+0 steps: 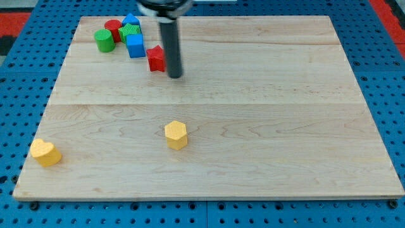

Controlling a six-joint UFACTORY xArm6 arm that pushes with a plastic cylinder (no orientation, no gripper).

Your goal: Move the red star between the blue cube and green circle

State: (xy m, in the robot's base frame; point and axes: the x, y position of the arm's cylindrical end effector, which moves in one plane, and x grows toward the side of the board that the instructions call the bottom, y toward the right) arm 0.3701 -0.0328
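Note:
The red star lies near the view's top left of the wooden board. My tip stands just to its right, touching or nearly touching it. The blue cube sits just up and left of the star. The green circle is further left. Between and above them are a red circle, a green block and a blue block, packed close together.
A yellow hexagon lies near the board's middle. A yellow heart lies at the view's bottom left corner. The board rests on a blue pegboard table.

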